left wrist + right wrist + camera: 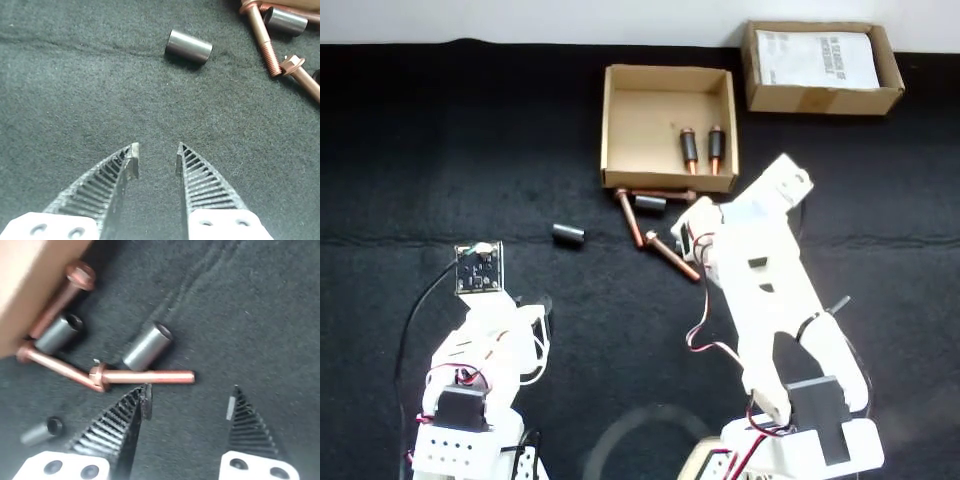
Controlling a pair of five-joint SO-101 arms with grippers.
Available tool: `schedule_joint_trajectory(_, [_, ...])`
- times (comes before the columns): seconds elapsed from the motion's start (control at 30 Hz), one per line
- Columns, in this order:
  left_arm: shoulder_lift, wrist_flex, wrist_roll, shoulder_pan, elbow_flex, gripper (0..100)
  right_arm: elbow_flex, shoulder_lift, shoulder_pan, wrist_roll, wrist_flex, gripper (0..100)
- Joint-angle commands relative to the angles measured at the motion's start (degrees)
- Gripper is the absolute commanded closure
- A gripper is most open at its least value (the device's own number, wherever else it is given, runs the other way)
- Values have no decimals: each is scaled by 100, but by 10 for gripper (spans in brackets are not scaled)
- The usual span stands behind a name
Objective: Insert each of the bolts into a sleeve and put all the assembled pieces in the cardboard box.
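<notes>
Starting at the left gripper (156, 159): fingers parted a modest way, nothing between them, just black mat (75, 100) below. Out past the tips, a lone sleeve (189, 46) lying on its side, well apart from the fingers.

Over to the right gripper (190, 401): spread wide, also holding nothing. Just ahead of the tips, the nearest bolt (145, 376) flat on the mat, with a middle sleeve (147, 346) just beside it. Touching or not, hard to call from this angle. Beyond those, two more bolts (60, 297) and a third sleeve (57, 333) bunched up near the front wall of the cardboard box (668, 181).

Inside the box, two assembled pieces (689, 148) side by side toward its right side in the high view. Off at the far corner, a second box (820, 98) with a paper sheet (817, 58) inside.
</notes>
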Motion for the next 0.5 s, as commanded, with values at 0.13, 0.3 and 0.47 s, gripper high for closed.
schedule_joint_trajectory(0.13, [-84, -26, -44, 110, 110, 860, 40, 66, 40, -35, -620, 750])
schedule_joint_trajectory(0.3, [-84, -26, -44, 110, 110, 860, -13, 602, 40, -70, -998, 772])
schedule_joint_trajectory(0.47, [-84, -18, -44, 110, 110, 860, -31, 1112, 31, -35, -1305, 844])
